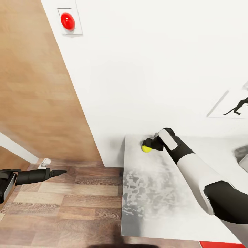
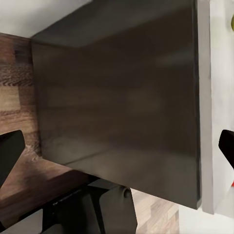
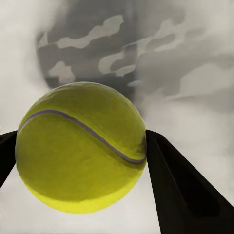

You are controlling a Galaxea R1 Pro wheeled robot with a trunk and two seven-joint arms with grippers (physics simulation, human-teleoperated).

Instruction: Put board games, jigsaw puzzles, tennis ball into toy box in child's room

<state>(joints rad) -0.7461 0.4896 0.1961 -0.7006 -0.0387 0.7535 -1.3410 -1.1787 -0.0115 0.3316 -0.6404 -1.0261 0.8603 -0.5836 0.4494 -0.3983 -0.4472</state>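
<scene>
- Tennis ball [image 1: 146, 148]: yellow-green, at the far left corner of the desk [image 1: 155, 186], close to the white wall [image 1: 155, 69]. In the right wrist view the ball [image 3: 80, 146] sits between two dark fingers [image 3: 180, 190], one touching each side, a grey seam curving across it.
- Right gripper [image 1: 148, 144]: jaws pinching the tennis ball. Whether the ball rests on the desk top or is lifted just off it cannot be told.
- Right arm [image 1: 193, 168]: white and black, stretched diagonally across the desk from the near right toward the far left corner, wrist bent leftward at the ball.
- Desk: light grey mottled top; its left edge drops to the wood-plank floor [image 1: 69, 206]. The top between the ball and the near edge is bare. A light-grey object [image 1: 243, 156] is cut off by the frame at the far right; it cannot be identified.
- Left gripper [image 1: 57, 172]: dark, held low over the floor, left of the desk and well apart from it, pointing toward the desk; the jaws' state cannot be told. In the left wrist view, dark finger parts [image 2: 9, 151] sit at opposite frame edges before the desk's dark glossy side panel [image 2: 122, 97].
- Surroundings: wooden door [image 1: 38, 86] on the left; red button on a plate [image 1: 68, 21] high on the wall; dancer-silhouette picture [image 1: 236, 106], partly cut off.
</scene>
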